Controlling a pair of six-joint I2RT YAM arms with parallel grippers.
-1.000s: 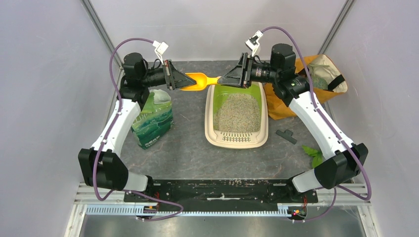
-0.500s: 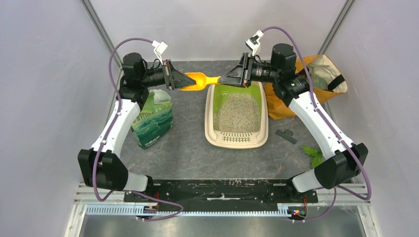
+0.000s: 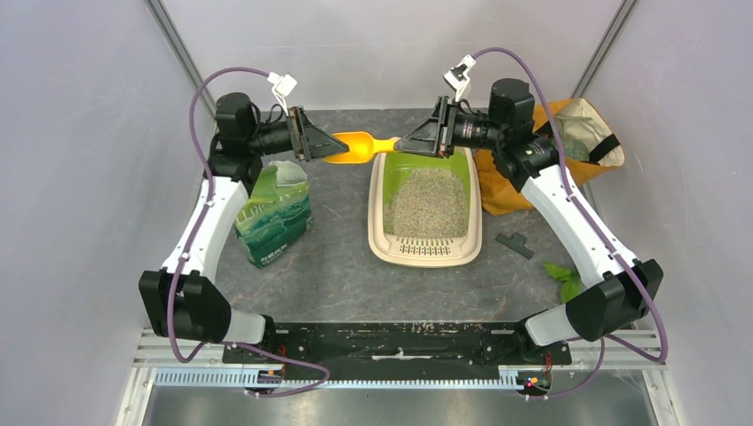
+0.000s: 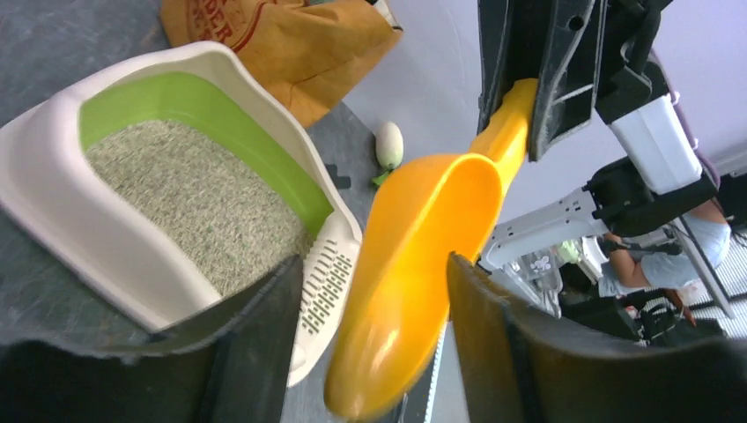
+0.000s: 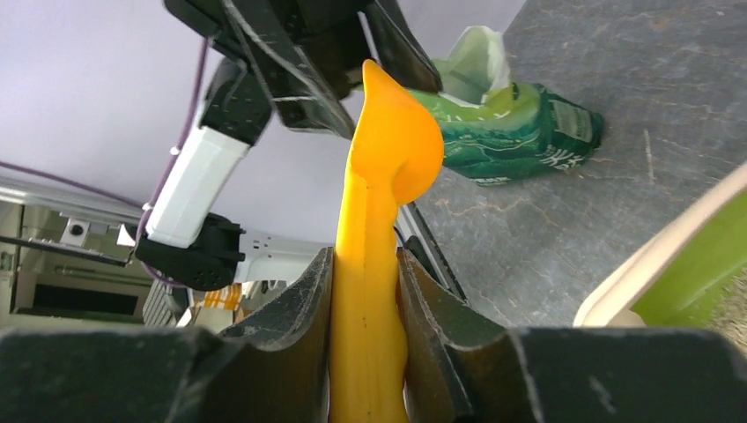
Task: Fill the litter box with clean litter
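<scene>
An orange scoop (image 3: 357, 145) hangs level above the far end of the litter box (image 3: 424, 257), a beige-rimmed tray with a green inside. Pale grey-beige clean litter (image 3: 430, 200) covers the tray floor. My right gripper (image 3: 404, 142) is shut on the scoop's handle (image 5: 368, 291), with both pads pressed to it. My left gripper (image 3: 330, 142) is open. Its fingers (image 4: 264, 326) stand either side of the scoop's bowl (image 4: 423, 238), with a gap showing on one side. No litter shows in the bowl.
A green printed litter bag (image 3: 273, 217) stands open under the left arm. An orange fabric bag (image 3: 577, 142) lies at the back right. A small black clip (image 3: 515, 244) and a green leaf (image 3: 561, 277) lie right of the tray. Grey walls close in on three sides.
My left gripper's jaws have opened off the scoop's bowl and the arm has drawn slightly left. The right gripper stays shut on the handle and the scoop has hardly moved.
</scene>
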